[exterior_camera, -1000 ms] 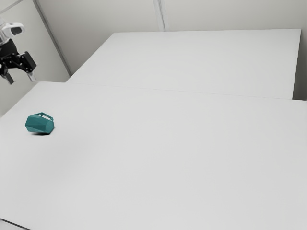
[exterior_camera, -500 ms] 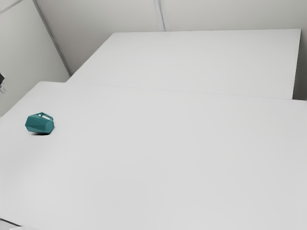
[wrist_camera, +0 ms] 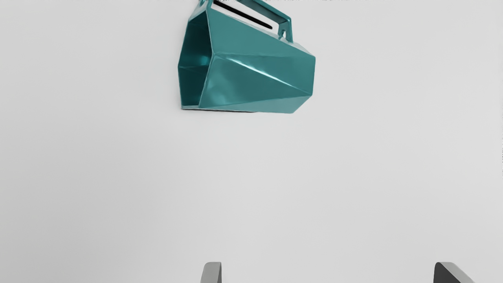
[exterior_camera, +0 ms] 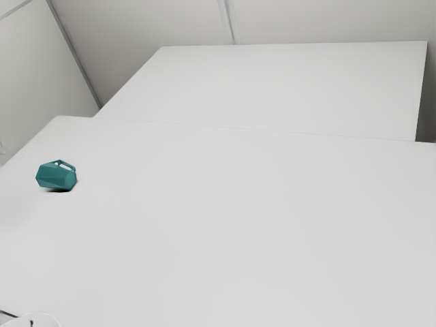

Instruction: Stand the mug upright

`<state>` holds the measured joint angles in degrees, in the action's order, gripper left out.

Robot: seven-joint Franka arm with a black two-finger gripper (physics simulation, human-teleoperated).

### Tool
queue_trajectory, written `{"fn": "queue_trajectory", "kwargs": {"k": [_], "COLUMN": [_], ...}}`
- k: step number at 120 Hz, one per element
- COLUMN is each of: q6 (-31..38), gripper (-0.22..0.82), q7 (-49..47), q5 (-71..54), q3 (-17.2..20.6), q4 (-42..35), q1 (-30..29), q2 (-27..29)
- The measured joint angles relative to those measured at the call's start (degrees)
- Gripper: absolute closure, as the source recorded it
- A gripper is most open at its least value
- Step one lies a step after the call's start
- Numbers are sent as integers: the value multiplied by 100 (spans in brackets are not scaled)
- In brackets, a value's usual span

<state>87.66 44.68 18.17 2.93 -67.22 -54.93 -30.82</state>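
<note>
A sliver of my gripper (exterior_camera: pixel 3 149) shows at the exterior view's left edge, a short way from the teal faceted mug (exterior_camera: pixel 56 176). The mug lies on its side on the white table, its handle uppermost. In the wrist view the mug (wrist_camera: pixel 255 74) shows its hollow mouth at one end and its closed base at the other. Both fingertips of the gripper (wrist_camera: pixel 328 271) stand wide apart, with bare table between them and a gap from them to the mug.
The white table (exterior_camera: pixel 238 225) spreads out around the mug, and a second white surface (exterior_camera: pixel 272 88) adjoins its far side. A pale rounded part of the arm (exterior_camera: pixel 37 320) shows at the exterior view's bottom left corner.
My gripper has come down and moved toward the exterior view's left, mostly out of that picture. A pale arm part has appeared at the bottom left. The mug has stayed put.
</note>
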Motion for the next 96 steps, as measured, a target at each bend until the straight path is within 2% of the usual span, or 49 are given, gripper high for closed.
{"fn": "queue_trajectory", "kwargs": {"k": [28,72,96], "q6": [67,203,369], "gripper": [2,2,2], "q7": [564,1121,1308], "q5": [239,593,794], "q3": [115,248,302], "q4": [326,1246,1397], "q1": [-167,-168,-159], "q2": [-484,-1426,-1765]}}
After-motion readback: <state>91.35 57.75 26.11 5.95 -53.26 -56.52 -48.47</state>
